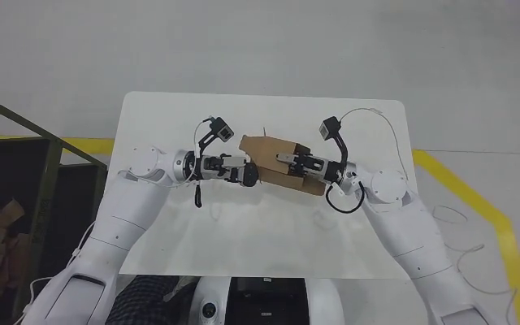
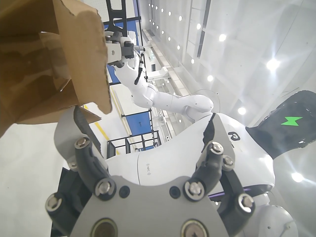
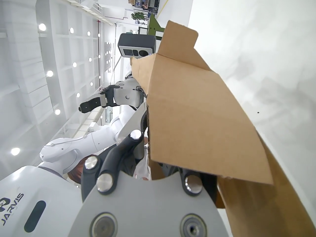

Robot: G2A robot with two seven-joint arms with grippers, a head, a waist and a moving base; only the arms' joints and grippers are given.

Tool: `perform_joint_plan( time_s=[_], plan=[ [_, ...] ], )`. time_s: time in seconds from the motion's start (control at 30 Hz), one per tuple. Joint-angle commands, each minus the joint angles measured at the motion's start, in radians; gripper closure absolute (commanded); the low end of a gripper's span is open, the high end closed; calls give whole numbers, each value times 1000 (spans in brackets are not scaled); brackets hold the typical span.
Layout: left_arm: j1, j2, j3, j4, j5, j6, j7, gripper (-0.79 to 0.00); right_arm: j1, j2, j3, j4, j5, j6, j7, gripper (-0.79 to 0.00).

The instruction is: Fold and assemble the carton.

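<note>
White rounded-corner table (image 1: 162, 236): bears no load at the points inspected. Brown corrugated cardboard carton (image 1: 264, 150), partly erected with flaps loose, sits over the table's centre, just toward 12 o'clock, between both arms. Right gripper (image 1: 286, 159) enters from the carton's 3 o'clock and is clenched on a carton wall. Left gripper (image 2: 145, 114) is at the carton's 9 o'clock, released, fingers (image 2: 82, 127) spread wide, one beside a hanging flap.

Left tool (image 1: 250, 172) and right tool (image 1: 286, 160) flank the carton (image 1: 260, 149) (brown).
</note>
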Motion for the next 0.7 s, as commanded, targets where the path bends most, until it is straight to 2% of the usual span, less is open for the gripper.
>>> perform_joint_plan(
  time_s=[0.0, 0.67],
  plan=[
    [2, 0, 3, -2, 1, 3, -1, -785, -3, 0, 4, -1, -2, 0, -11, 0],
    [-25, -16, 57, 24, -17, 11, -11, -785, -13, -3, 1, -30, 0, -1, -29, 0]
  ],
)
